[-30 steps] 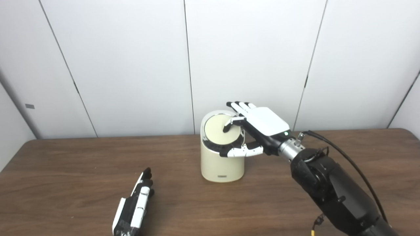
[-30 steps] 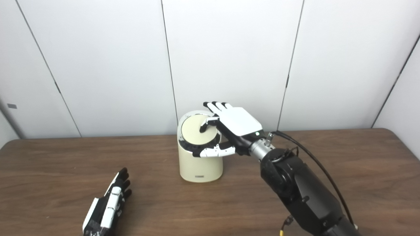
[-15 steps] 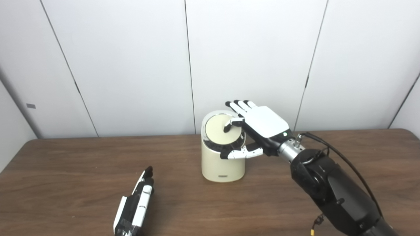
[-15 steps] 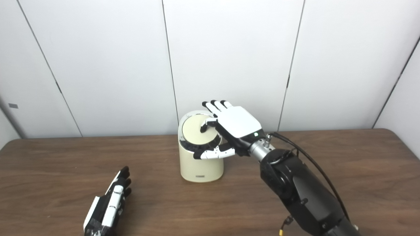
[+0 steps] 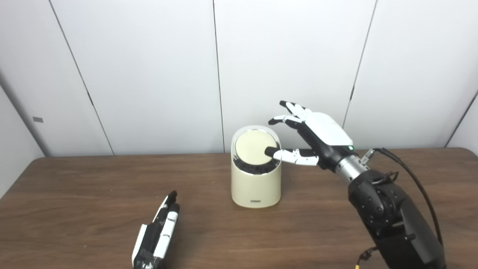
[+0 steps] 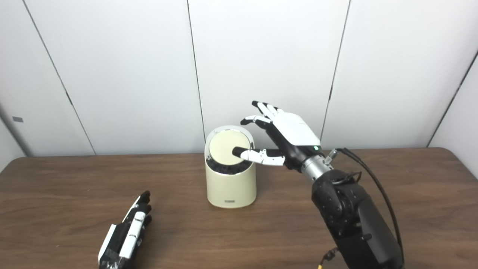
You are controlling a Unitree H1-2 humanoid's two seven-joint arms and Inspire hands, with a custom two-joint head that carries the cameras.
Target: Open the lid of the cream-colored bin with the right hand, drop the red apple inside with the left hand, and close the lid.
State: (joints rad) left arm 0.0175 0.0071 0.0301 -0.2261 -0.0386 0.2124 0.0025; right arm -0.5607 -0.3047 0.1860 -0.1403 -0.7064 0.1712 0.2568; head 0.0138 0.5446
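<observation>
Bin: cream-colored cylindrical bin (image 5: 255,183) stands mid brown wooden surface (image 5: 74,186), round lid (image 5: 254,147) down.
Right hand (image 5: 317,136): fingers spread, empty, thumb tip over lid edge.
Left hand (image 5: 157,233): held above surface, fingers straight, empty.

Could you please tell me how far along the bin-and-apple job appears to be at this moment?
It looks nearly finished, or hardly begun. The lid sits closed on the cream bin, and no apple is in view, so whether one is inside cannot be seen. The right hand is open beside the bin, its thumb tip over the lid's edge. The left hand hovers empty above the table.
</observation>
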